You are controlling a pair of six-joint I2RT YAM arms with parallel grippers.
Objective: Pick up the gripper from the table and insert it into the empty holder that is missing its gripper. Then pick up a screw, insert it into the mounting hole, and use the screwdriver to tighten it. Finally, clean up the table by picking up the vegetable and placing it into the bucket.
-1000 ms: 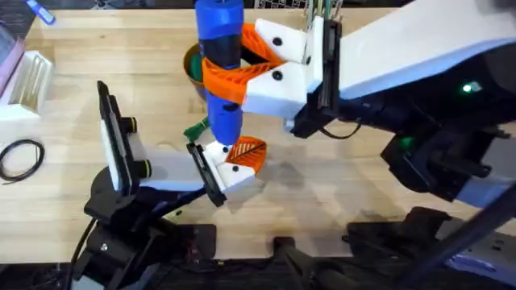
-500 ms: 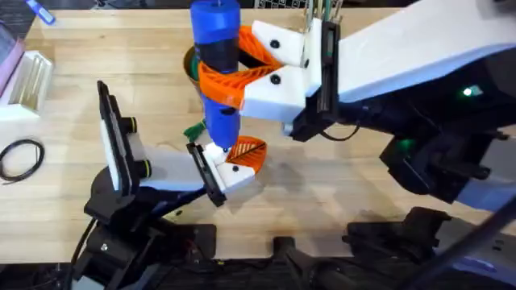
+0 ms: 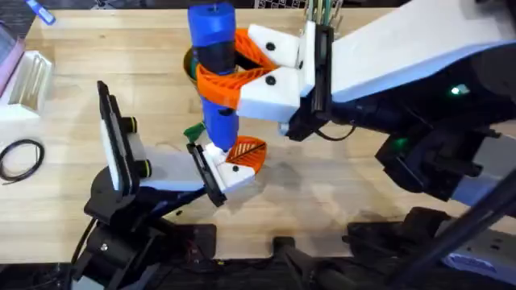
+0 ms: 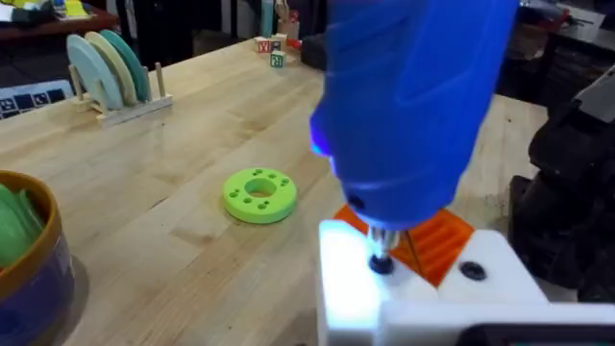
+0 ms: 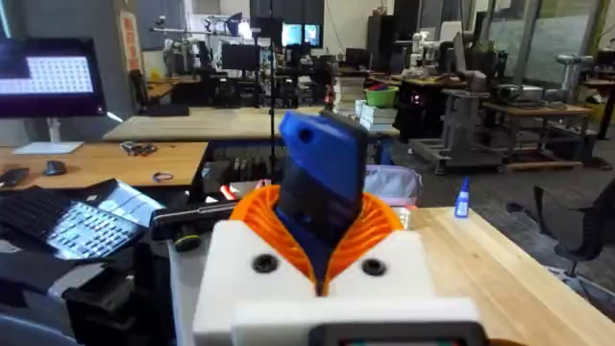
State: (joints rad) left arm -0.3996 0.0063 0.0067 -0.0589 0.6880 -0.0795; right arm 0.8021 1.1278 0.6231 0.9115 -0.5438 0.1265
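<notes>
Right now your right hand (image 3: 230,68) clamps the screwdriver (image 3: 214,72) upright, its tip seated in the screw on the holder (image 4: 404,288) directly below. Tilt it and the bit slips off; the left hand is closed beneath it.

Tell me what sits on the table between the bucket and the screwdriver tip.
In the left wrist view, the flat green disc lies on bare table between the bucket and the screwdriver tip.
</notes>
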